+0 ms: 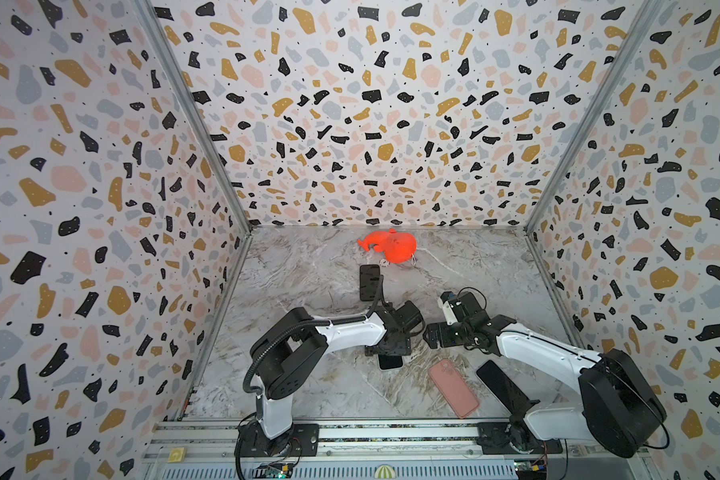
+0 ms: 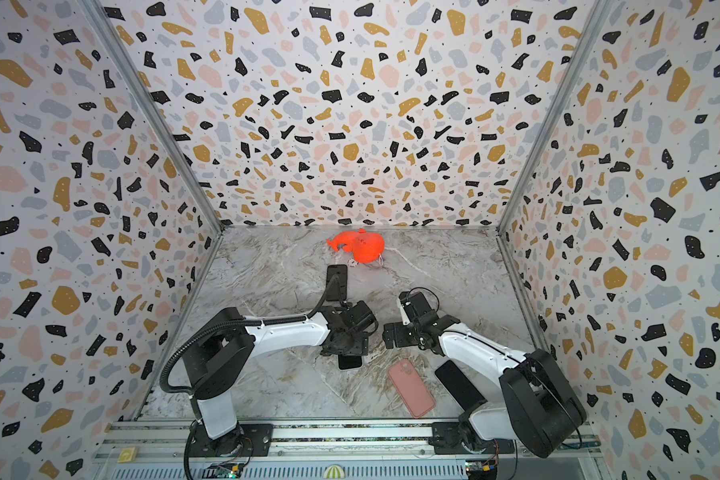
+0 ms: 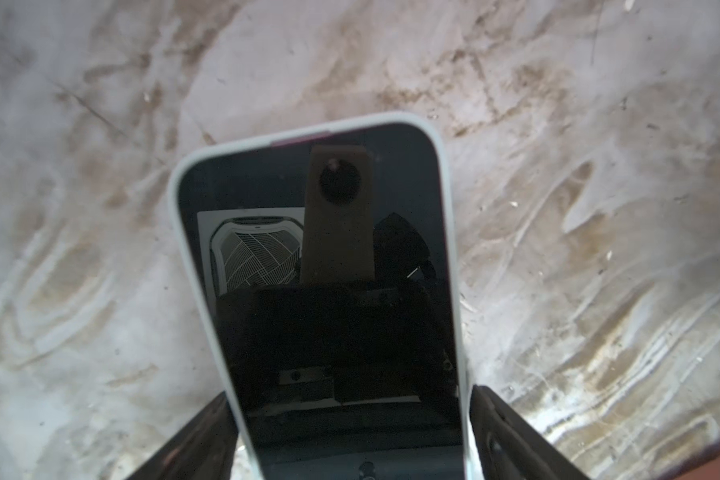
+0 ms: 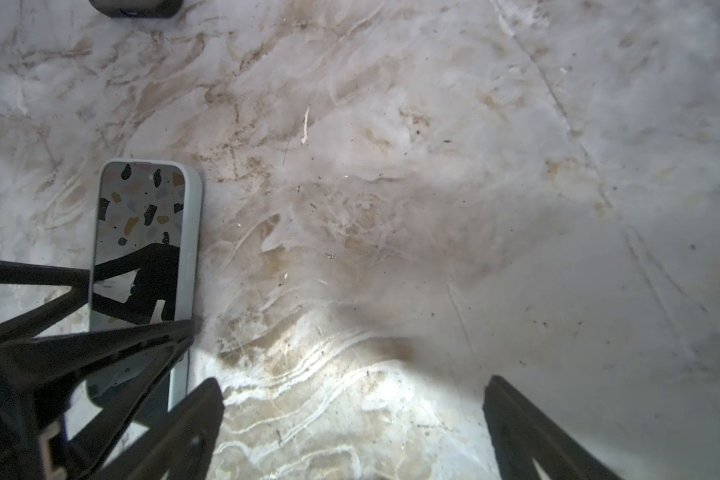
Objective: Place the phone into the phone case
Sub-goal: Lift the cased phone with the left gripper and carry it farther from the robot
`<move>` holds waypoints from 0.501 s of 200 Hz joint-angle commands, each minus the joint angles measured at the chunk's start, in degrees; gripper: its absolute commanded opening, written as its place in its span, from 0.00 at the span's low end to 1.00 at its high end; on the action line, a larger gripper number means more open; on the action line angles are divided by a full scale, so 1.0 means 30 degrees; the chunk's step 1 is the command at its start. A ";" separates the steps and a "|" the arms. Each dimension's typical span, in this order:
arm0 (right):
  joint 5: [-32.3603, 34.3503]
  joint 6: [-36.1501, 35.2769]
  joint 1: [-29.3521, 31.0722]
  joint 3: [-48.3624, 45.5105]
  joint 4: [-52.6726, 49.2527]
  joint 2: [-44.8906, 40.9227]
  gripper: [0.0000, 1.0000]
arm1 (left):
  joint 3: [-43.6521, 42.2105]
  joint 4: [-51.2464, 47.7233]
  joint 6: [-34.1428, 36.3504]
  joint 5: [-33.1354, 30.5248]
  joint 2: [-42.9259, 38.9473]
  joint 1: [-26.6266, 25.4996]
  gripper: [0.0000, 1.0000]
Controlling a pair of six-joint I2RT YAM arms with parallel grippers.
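Observation:
The phone (image 3: 329, 270), dark-screened with a pale rim, lies face up on the marble table (image 1: 308, 270); it also shows as the phone (image 1: 390, 361) and the phone (image 4: 142, 232). My left gripper (image 3: 350, 395) stands open astride it, one finger close beside each long edge; in both top views this left gripper (image 1: 387, 351) covers most of it. The pink phone case (image 1: 454, 386), also the pink phone case (image 2: 411, 387), lies flat at the front right, apart from the phone. My right gripper (image 4: 354, 384) is open over bare table, right of the phone, at the right gripper (image 1: 433, 332).
A second dark phone (image 1: 501, 384) lies beside the pink case, partly under my right arm. Another dark slab (image 1: 369, 282) lies behind the left gripper. A red plush toy (image 1: 391, 246) sits by the back wall. Patterned walls enclose three sides.

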 commanded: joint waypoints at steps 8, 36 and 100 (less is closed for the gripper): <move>-0.0417 -0.0171 -0.0108 -0.0082 0.0054 -0.0190 0.99 | 0.0164 -0.0468 -0.0026 0.0034 0.0418 -0.0086 0.85; -0.0495 -0.0161 -0.0096 -0.0104 0.0083 -0.0209 0.99 | 0.0222 -0.0432 0.0109 0.0094 0.0658 -0.0090 0.83; -0.0586 -0.0009 -0.0099 -0.0228 0.0256 -0.0190 0.99 | -0.0287 -0.1238 0.0060 -0.1193 0.0150 -0.0097 0.75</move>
